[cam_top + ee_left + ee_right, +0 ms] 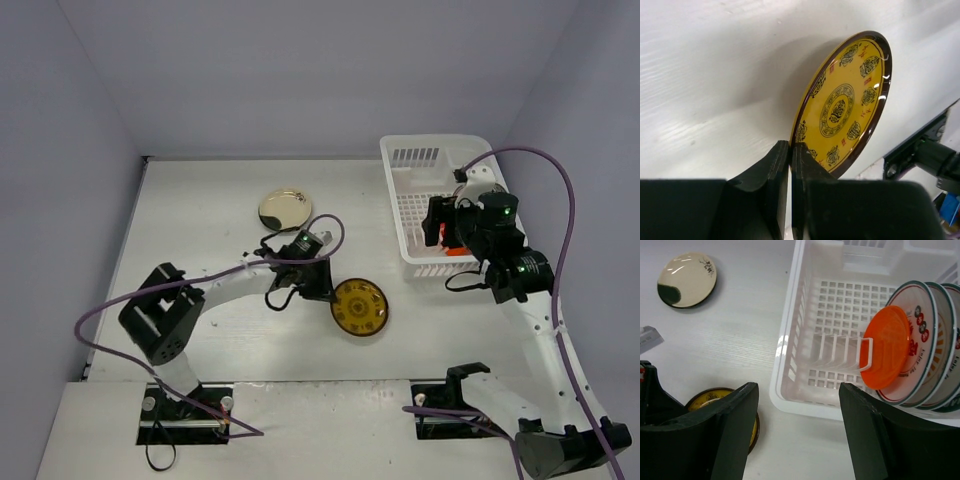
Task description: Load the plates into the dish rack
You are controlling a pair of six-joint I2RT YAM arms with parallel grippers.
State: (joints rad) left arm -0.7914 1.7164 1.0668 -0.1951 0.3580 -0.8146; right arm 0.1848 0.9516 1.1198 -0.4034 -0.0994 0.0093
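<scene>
Top external: left arm (230, 285) stretched low and rightward over the surface (200, 220); right arm (500, 250) raised above the dish rack (410, 200), whose long axis runs away from the bases.

Left wrist only: left jaws clenched on the rim of the yellow-brown plate (842, 105), patterned face up.

Right wrist only: right jaws spread wide, holding nothing, over the rack's rim. Orange plate (885, 347) and white patterned plates (922, 335) stand on edge inside, face to face. Cream plate (687, 280) lies flat outside.

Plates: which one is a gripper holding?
The yellow-brown plate, pinched at its rim by the left gripper; the cream plate lies free, others stand in the dish rack.
</scene>
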